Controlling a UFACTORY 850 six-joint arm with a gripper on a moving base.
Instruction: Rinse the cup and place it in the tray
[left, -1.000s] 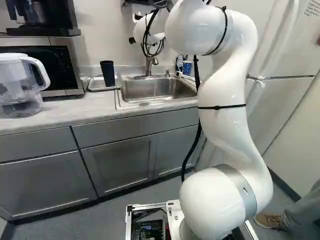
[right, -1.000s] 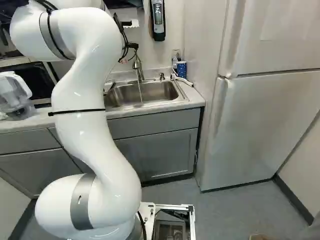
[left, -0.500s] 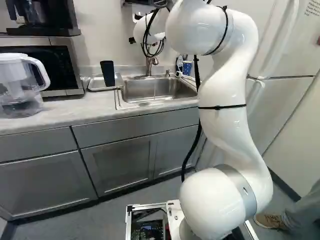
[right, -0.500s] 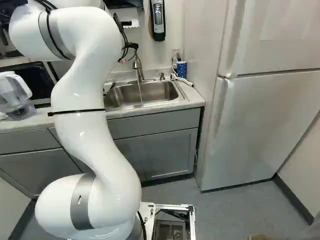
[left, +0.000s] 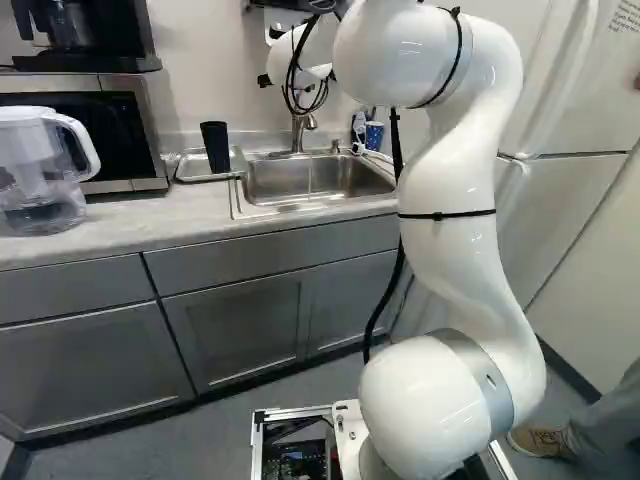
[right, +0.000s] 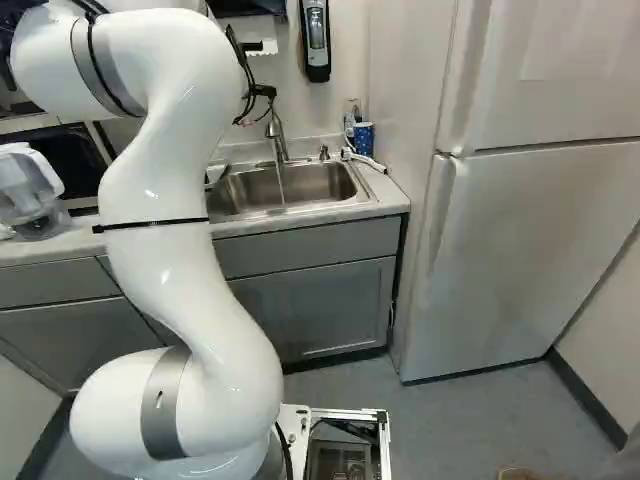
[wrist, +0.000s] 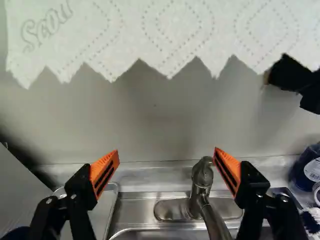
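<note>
Gripper (wrist: 166, 152) wide open here, orange pads well apart, nothing between them in its grasp, pointing at the wall over the steel sink (left: 320, 178), the curved tap (wrist: 202, 177) near one finger. The white arm (left: 445, 235) rises in a smooth S-bend and reaches forward. And there's the dark, tapered cup (left: 215, 147), standing in the shallow metal tray (left: 190, 168) beside the sink.

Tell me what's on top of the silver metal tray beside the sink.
One tall dark cup stands wider end up on the silver metal tray. Nothing else shows on it; the cup hides the patch beneath and just behind it.
</note>
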